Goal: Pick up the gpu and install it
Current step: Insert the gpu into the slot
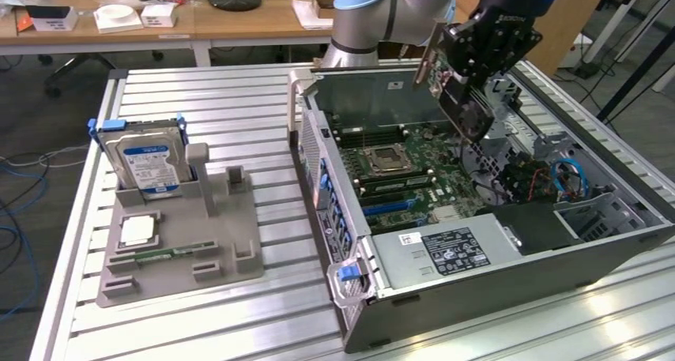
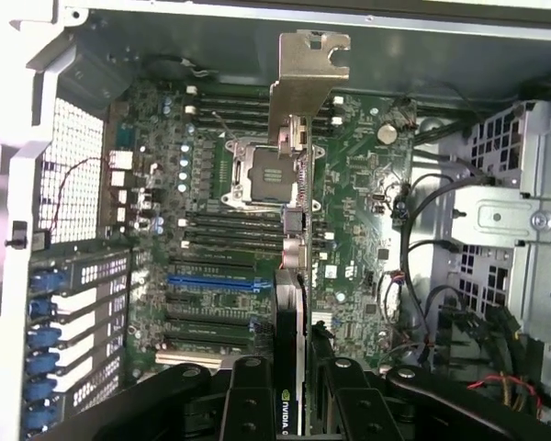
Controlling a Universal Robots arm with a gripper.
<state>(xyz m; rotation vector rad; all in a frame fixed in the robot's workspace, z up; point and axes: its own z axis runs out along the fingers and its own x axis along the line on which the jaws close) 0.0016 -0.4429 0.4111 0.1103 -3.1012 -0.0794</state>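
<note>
I have the black claw [image 1: 480, 61] clamped on the thin dark gpu card [image 1: 469, 112], silver bracket leading, hanging tilted above the green motherboard [image 1: 412, 175] inside the open grey computer case [image 1: 475, 306] on the slatted metal surface [image 1: 211, 313].

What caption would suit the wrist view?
The gripper holds the gpu edge-on above the open motherboard.
</note>
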